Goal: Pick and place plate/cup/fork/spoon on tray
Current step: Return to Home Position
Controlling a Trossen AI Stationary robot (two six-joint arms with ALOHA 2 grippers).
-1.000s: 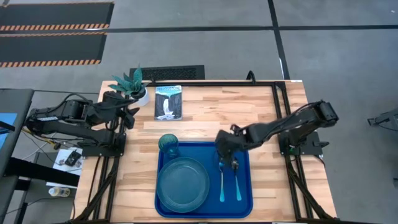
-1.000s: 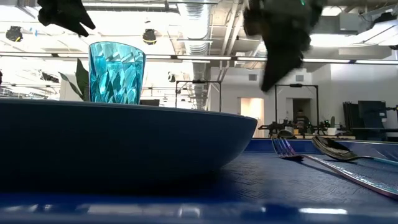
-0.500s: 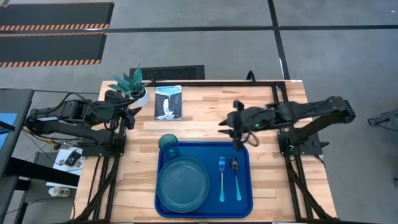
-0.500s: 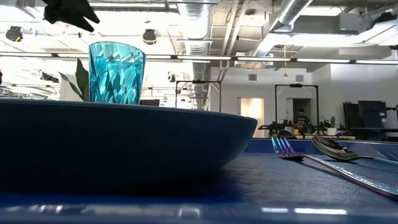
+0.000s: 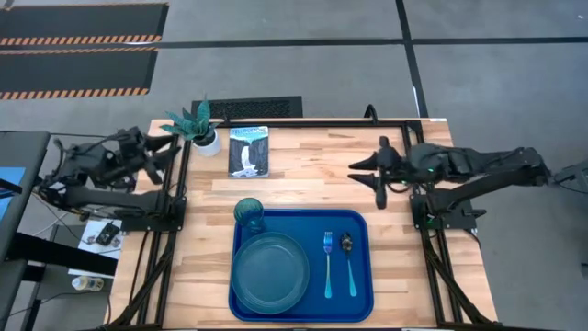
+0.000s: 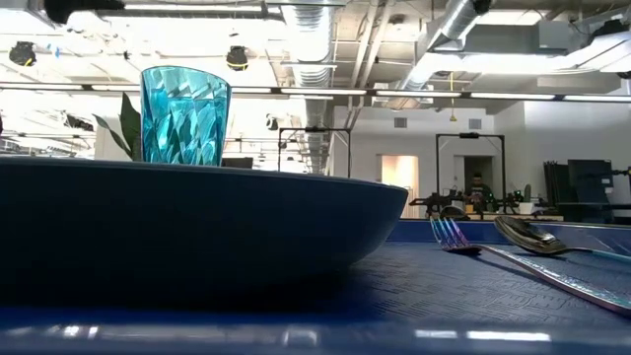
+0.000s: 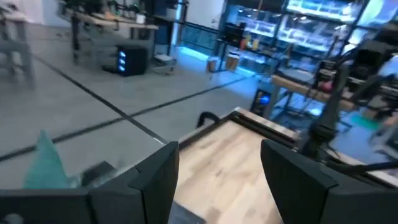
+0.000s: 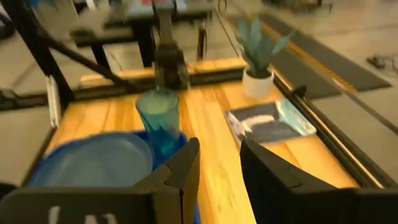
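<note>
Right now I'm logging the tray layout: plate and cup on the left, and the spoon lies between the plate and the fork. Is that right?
One slip: the fork lies between the plate and the spoon, not the spoon. The high view shows this. Plate and cup do sit on the left of the tray.

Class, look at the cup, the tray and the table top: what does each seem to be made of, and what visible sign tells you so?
The cup: likely clear teal plastic or glass; light passes through its faceted wall. The tray: probably moulded blue plastic, with rounded corners and a faintly textured, slightly glossy floor. The table: light wood with visible plank strips and grain, smooth finish.
</note>
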